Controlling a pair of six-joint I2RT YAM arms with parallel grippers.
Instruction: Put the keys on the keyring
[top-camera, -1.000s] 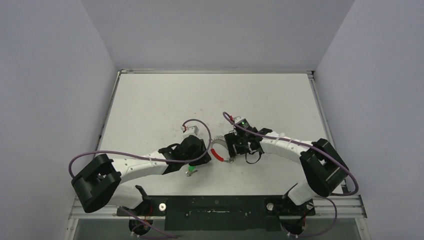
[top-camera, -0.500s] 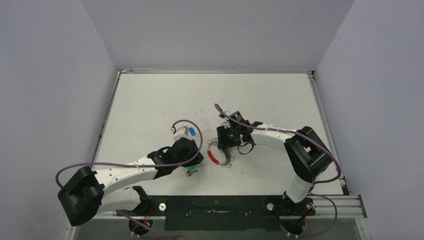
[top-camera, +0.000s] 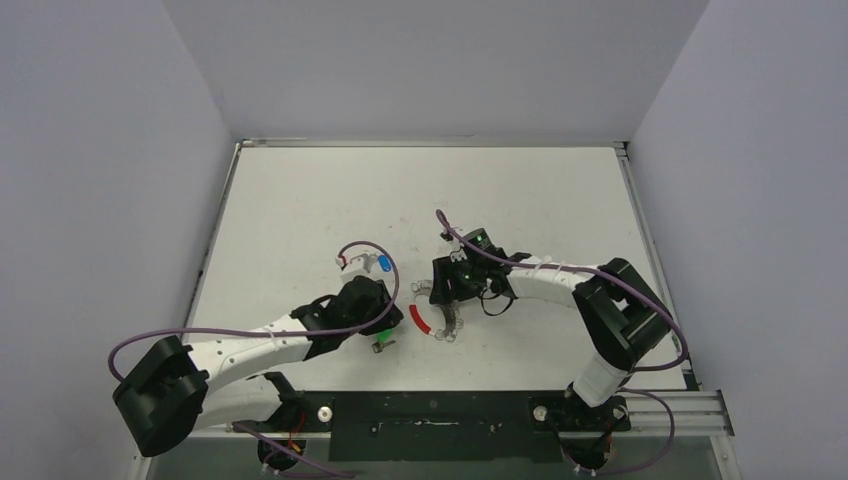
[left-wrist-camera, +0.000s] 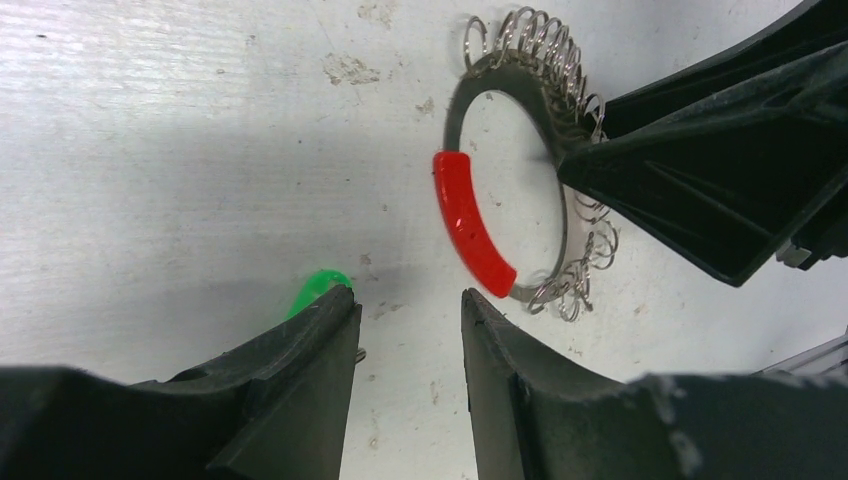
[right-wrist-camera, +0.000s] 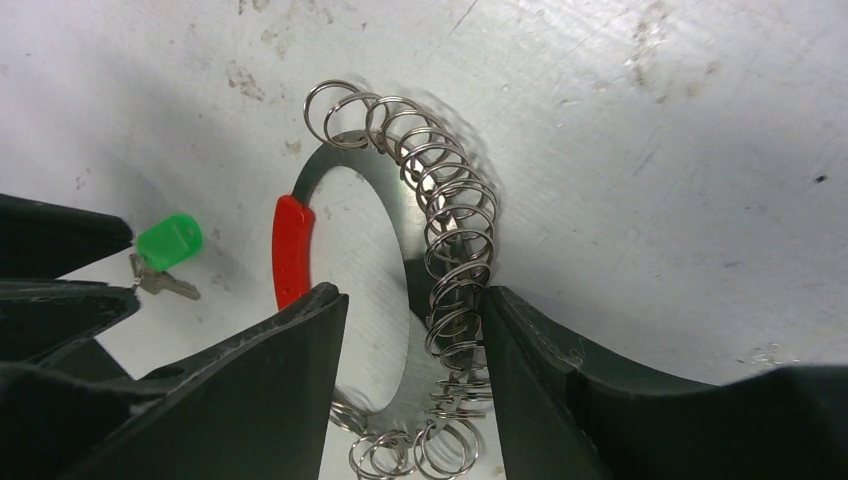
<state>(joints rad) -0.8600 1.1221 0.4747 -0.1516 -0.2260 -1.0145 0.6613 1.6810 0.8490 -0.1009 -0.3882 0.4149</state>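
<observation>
Now the right gripper (right-wrist-camera: 412, 305) has part-open jaws round the keyring (right-wrist-camera: 292, 250); the left gripper (left-wrist-camera: 407, 305) has narrow, empty jaws.

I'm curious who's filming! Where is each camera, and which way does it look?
Top: above and behind, looking down at the table; left arm and right arm show.
Left wrist: on the left arm, looking down past the left hand.
Right wrist: on the right arm, looking down; right hand straddles the keyring.
Both wrist views share keyring and green key.
</observation>
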